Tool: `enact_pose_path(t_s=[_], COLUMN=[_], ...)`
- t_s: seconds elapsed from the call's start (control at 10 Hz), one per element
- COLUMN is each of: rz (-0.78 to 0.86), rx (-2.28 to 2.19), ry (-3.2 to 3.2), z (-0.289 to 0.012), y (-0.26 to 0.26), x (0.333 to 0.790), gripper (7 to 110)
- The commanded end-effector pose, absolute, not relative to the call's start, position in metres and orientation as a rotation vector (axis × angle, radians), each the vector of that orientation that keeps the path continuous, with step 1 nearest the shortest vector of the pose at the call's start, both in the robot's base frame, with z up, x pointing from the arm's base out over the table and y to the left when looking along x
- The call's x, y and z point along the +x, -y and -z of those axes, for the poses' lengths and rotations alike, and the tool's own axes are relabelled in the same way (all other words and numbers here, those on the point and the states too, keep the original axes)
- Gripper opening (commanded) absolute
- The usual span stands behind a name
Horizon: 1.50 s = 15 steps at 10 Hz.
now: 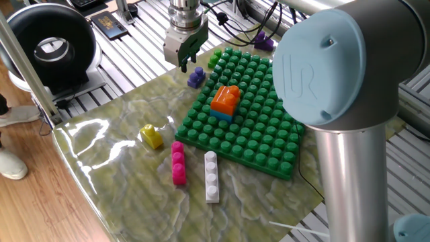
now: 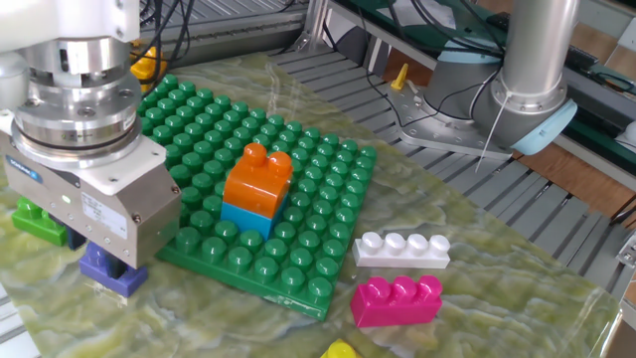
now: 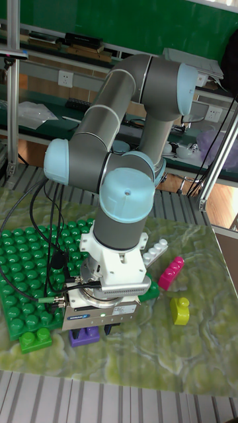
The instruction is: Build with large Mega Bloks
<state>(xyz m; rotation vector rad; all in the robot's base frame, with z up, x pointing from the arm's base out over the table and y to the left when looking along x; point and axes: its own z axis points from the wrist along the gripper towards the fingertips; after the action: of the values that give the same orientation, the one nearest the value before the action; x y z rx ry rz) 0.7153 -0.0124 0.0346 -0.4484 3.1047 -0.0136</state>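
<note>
Hovering just above the purple block (image 1: pixel 195 77), the gripper (image 1: pixel 185 62) has its fingers parted; the hard, light, slick plastic probably wants a squeeze across flat sides

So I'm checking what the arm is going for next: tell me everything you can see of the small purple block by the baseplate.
The purple block is a small, chunky plastic brick with two raised studs on top, glossy and lilac-violet. It sits upright on the marbled green mat, just off the edge of the green baseplate and beside a lime green block. The gripper hovers right above it, its jaws on either side of the studs; whether they touch it cannot be told.
</note>
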Motion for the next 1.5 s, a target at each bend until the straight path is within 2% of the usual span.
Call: enact_pose_path(t_s=[0.0,0.4,1.4], rz=[-0.053,-0.021,-0.014], rx=[-0.45,-0.412,-0.45], ry=[-3.093,-3.093,-3.09], z=[-0.035,-0.018,-0.014], y=[0.007,0.018,0.018], x=[0.714,0.715,0.706], gripper=[66,66,66])
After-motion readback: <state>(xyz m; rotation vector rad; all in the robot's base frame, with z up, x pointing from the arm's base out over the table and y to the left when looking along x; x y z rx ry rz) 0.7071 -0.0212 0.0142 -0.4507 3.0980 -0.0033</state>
